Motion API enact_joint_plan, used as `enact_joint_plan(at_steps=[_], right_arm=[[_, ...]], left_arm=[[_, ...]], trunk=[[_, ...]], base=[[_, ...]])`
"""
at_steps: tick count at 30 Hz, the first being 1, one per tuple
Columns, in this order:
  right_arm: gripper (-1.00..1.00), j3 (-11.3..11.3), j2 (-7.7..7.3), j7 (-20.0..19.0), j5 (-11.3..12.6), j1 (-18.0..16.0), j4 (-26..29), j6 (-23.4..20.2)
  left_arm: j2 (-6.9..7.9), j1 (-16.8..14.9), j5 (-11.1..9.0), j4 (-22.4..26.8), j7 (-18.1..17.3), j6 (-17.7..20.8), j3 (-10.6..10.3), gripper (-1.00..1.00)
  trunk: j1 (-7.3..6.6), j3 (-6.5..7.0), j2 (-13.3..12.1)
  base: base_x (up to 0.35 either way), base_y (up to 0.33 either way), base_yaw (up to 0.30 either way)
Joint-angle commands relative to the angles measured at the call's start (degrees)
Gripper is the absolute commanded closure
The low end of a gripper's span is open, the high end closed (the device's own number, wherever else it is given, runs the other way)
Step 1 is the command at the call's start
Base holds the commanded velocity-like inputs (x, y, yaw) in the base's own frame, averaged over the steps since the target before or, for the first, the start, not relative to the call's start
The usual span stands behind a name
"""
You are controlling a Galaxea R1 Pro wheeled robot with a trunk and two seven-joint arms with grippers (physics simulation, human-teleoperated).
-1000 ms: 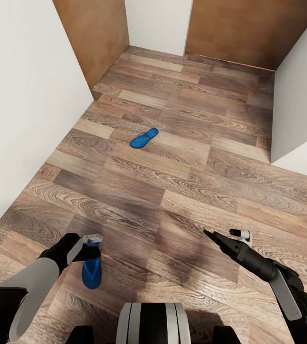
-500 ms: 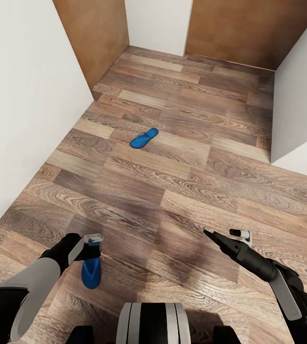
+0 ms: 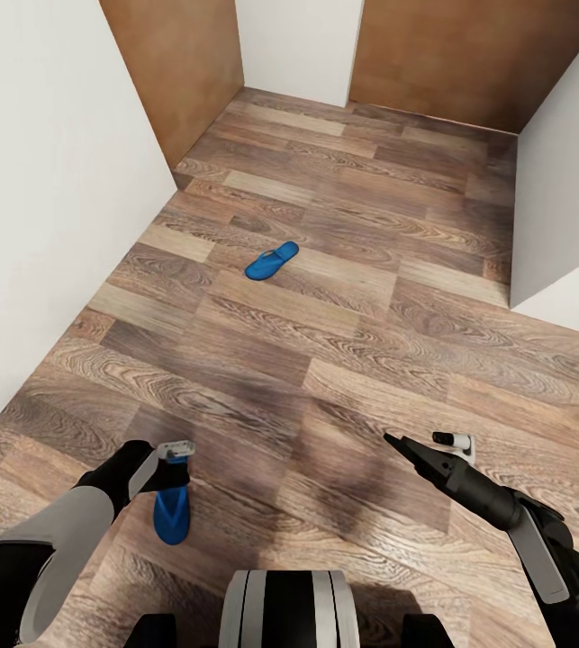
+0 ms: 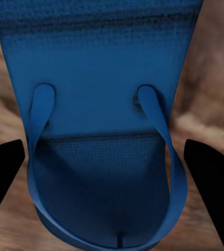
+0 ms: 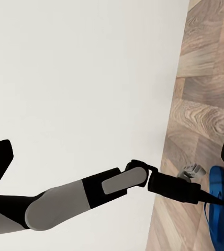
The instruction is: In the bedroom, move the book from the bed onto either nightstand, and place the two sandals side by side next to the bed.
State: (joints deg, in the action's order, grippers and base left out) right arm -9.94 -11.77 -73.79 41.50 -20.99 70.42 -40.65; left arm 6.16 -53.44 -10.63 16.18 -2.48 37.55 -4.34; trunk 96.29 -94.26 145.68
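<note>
Two bright blue sandals are seen against the wood-plank floor. One sandal (image 3: 271, 260) rests alone mid-floor, well ahead of me. The other sandal (image 3: 171, 517) is close by on the left, held in my left gripper (image 3: 174, 481). In the left wrist view this sandal (image 4: 104, 130) sits very near, thong straps up, held between the gripper's two black fingers (image 4: 2, 172). My right gripper (image 3: 397, 443) hovers open over bare floor to the right. The bed, the book and the nightstand are out of view.
White walls (image 3: 46, 189) close in on the left and at the right (image 3: 564, 180). Brown wooden panels (image 3: 181, 63) stand at the far end. The right wrist view looks across at my left arm (image 5: 91, 193) and the near sandal (image 5: 217, 217).
</note>
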Motion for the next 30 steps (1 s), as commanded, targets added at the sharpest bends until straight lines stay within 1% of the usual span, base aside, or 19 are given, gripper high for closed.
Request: enact_joint_plan(at_steps=[1, 13, 16, 19, 20, 25, 28, 30], right_arm=[[-1.00, 0.00, -0.01, -0.03, 0.25, -0.02, 0.00, -0.49], [-1.00, 0.05, -0.03, 0.00, 0.23, -0.02, -0.02, -0.55], [-1.00, 0.12, -0.02, 0.84, 0.19, -0.02, -0.06, -0.56], [-1.00, 0.31, -0.03, 2.47, 0.23, -0.02, -0.08, -0.59], [-1.00, 0.44, -0.06, 3.75, 0.30, -0.02, -0.09, -0.61], [-1.00, 0.68, -0.04, 7.19, 0.33, -0.02, -0.24, -0.65], [-1.00, 0.72, -0.03, 9.12, 0.33, -0.02, -0.49, -0.65], [-1.00, 0.82, -0.02, 11.20, 0.38, -0.02, -0.99, -0.66]], left_arm=[[0.08, 0.09, -0.01, 0.17, -0.04, 0.24, -0.43, 1.00], [0.09, 0.09, -0.09, -0.67, -0.07, 0.41, -0.49, 1.00], [0.25, 0.09, -0.11, -1.26, -0.10, 0.41, -0.49, 1.00], [0.43, 0.09, -0.19, -1.47, -0.14, 0.43, -0.46, 1.00], [0.54, 0.09, -0.30, -1.55, -0.18, 0.46, -0.43, 1.00], [0.88, 0.09, -0.55, -1.61, -0.69, 0.49, -0.17, 1.00], [1.39, 0.09, -0.70, -1.60, -2.01, 0.50, 0.00, 1.00], [1.83, 0.09, -0.79, -1.59, -4.02, 0.49, 0.09, 1.00]], trunk=[[0.11, -0.05, 0.01], [-0.20, 2.61, -0.15], [-0.28, 3.28, -0.19], [-0.36, 3.94, -0.23], [-0.38, 4.16, -0.25], [-0.51, 5.27, -0.31], [-0.59, 5.94, -0.35], [-0.64, 6.38, -0.38]], base=[[0.000, 0.000, 0.000], [0.000, 0.000, 0.000], [0.000, 0.000, 0.000], [0.000, 0.000, 0.000], [0.000, 0.000, 0.000], [0.000, 0.000, 0.000], [0.000, 0.000, 0.000], [0.000, 0.000, 0.000]])
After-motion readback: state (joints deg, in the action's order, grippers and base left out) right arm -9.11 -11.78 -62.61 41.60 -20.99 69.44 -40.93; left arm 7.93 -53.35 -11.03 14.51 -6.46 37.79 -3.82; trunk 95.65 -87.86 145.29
